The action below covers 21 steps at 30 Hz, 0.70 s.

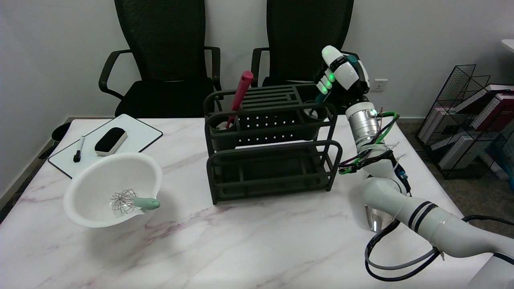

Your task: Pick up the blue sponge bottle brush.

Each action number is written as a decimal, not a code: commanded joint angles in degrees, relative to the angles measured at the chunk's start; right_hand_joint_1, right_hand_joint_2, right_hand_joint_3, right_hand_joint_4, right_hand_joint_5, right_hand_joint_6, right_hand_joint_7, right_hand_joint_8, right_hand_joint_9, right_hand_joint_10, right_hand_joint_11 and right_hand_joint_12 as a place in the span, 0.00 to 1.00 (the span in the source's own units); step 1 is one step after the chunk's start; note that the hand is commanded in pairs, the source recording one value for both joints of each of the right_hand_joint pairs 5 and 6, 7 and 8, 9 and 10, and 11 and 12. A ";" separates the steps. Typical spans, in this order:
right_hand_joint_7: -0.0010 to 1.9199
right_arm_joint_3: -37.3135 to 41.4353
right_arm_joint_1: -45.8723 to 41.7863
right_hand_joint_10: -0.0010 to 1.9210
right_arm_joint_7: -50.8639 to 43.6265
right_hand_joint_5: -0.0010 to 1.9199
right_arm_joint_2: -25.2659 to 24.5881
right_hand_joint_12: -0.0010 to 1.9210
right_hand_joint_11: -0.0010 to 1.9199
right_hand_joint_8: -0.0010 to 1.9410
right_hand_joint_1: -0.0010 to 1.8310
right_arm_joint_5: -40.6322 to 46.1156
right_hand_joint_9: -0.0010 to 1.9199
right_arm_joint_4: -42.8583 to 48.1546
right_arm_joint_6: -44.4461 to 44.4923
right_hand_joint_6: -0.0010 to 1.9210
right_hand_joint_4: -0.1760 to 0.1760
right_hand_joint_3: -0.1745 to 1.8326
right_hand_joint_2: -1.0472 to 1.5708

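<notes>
In the head view my right hand (341, 76) is raised above the right end of the black two-tier rack (273, 160). Its fingers are wrapped around the teal-blue handle of the bottle brush (323, 97). The handle slants down from the hand into the round holder (316, 114) at the rack's upper right. The brush's sponge end is hidden inside that holder. A bit of the handle's top pokes out behind the hand.
A red-handled brush (240, 95) leans in the rack's upper left holder. A white bowl (100, 176) with a whisk (134, 200) sits at the front left. Behind it lies a whiteboard (132, 138) with eraser and marker. Two black chairs stand behind the table.
</notes>
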 commanded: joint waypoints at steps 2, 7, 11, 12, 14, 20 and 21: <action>1.00 4.97 0.77 0.96 -6.88 1.00 0.29 0.98 0.98 0.99 0.52 -0.26 0.96 1.74 -11.55 1.00 0.50 0.48 0.90; 1.00 8.12 0.02 0.97 -8.14 1.00 0.46 0.98 0.98 0.99 0.49 -0.02 0.97 1.76 -15.48 1.00 0.50 0.48 0.93; 1.00 10.89 -0.83 0.99 -8.14 1.00 0.62 0.98 0.98 0.99 0.48 -0.26 0.99 1.77 -18.21 1.00 0.50 0.47 0.95; 1.00 11.27 -0.97 0.99 -8.14 1.00 0.74 0.98 0.99 0.99 0.47 -0.26 1.00 1.77 -18.27 1.00 0.50 0.47 0.96; 1.00 12.02 -1.34 1.00 -8.14 1.00 1.14 0.99 0.99 0.99 0.46 -0.26 1.00 2.03 -18.27 1.00 0.50 0.46 0.97; 1.00 12.75 -2.20 1.00 -8.14 1.00 1.92 0.99 1.00 0.99 0.45 0.14 1.00 4.55 -18.43 1.00 0.50 0.45 0.98; 1.00 12.75 -2.20 1.00 -8.14 1.00 1.92 0.99 1.00 0.99 0.45 0.14 1.00 4.99 -18.48 1.00 0.50 0.45 0.98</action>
